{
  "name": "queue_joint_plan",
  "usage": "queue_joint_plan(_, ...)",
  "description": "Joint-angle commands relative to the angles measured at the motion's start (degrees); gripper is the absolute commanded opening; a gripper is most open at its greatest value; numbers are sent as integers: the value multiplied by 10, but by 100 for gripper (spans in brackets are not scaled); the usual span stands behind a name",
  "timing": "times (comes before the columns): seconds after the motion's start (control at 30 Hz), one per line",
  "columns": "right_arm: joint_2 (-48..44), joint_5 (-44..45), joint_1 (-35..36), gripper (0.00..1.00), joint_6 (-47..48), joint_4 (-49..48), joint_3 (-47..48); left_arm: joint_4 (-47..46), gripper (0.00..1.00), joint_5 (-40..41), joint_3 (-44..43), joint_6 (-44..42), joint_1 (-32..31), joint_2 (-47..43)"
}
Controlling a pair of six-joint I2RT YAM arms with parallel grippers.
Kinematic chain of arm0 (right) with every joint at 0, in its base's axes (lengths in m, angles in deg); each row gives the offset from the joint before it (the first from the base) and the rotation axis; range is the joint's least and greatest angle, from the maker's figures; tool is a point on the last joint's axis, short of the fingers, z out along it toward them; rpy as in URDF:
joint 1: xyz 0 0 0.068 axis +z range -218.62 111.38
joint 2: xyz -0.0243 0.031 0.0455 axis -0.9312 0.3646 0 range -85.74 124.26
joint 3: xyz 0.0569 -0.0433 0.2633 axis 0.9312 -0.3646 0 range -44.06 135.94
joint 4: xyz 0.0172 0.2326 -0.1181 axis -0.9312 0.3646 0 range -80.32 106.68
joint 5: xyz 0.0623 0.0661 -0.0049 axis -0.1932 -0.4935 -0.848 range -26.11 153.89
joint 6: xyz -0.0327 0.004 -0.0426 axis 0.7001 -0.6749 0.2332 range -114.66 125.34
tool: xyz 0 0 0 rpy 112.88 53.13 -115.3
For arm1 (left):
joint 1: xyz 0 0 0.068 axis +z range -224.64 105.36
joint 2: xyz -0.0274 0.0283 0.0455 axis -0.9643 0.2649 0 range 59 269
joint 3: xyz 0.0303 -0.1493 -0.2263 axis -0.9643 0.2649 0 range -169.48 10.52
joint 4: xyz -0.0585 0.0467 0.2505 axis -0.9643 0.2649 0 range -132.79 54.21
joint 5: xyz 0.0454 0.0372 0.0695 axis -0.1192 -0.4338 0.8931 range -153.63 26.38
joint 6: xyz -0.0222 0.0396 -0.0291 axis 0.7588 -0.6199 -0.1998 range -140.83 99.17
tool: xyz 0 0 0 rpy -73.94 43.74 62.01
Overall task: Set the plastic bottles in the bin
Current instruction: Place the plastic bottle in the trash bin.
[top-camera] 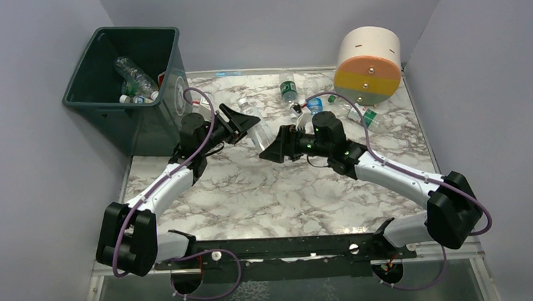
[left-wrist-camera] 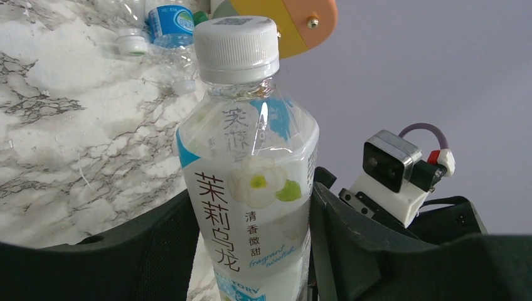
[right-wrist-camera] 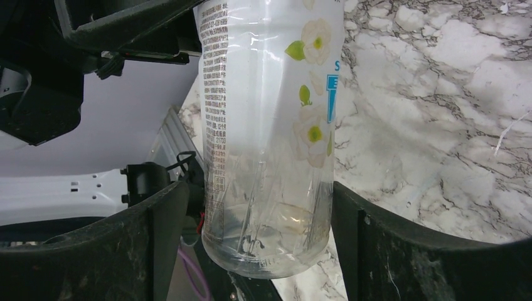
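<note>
Handover in progress. The white-capped bottle (left-wrist-camera: pixel 248 175), clear with a flower-print label, is held in the air above the surface (top-camera: pixel 252 191), between my two arms and just right of the bin (top-camera: pixel 126 128).

Left tool (left-wrist-camera: pixel 251 241): clenched on the white-capped bottle. Both fingers (left-wrist-camera: pixel 157 244) press the label band at mid-body, with the cap pointing away from the wrist. Gripping at the widest, stiffest part should keep the thin plastic from buckling and leaves the cap end free to lead into the bin.

Right tool (right-wrist-camera: pixel 260 241): released. Its jaws bracket the base of the same bottle, and a narrow gap shows on one side in the right wrist view. I judge this as support only, not a grip. The bracket guards against a drop while the left grip is proven.

The handover is needed because the bin stands at the far left corner, on the left arm's side, while the loose bottles (top-camera: pixel 288 89) lie mostly from the back centre across to the striped cylinder (top-camera: pixel 368 63).

Task state: a few binned bottles (top-camera: pixel 134 78) already lie inside the bin. Several remain on the surface.

Next move, as I judge it: back the right tool straight off the base, then swing the left arm over the rim.

Caution: the right fingers could snag the base while withdrawing and twist the bottle in the left grip.
</note>
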Motion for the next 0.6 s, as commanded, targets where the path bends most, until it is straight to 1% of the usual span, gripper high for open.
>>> queue_joint_plan(0.0, -29, 3, 4, 84, 15, 24, 23, -13, 61, 6, 8, -26, -3, 5)
queue_joint_plan(0.17, -59, 11, 4, 87, 28, 68, 16, -13, 61, 3, 11, -37, -3, 11)
queue_joint_plan(0.3, -99, 21, 3, 88, 31, 112, -5, -14, 61, 6, 25, -48, -3, 13)
queue_joint_plan(0.5, -166, 66, 3, 89, 19, 160, -50, -14, 61, 13, 42, -69, -3, 29)
queue_joint_plan(0.57, -181, 79, 3, 91, 14, 168, -63, -14, 61, 13, 41, -77, -3, 38)
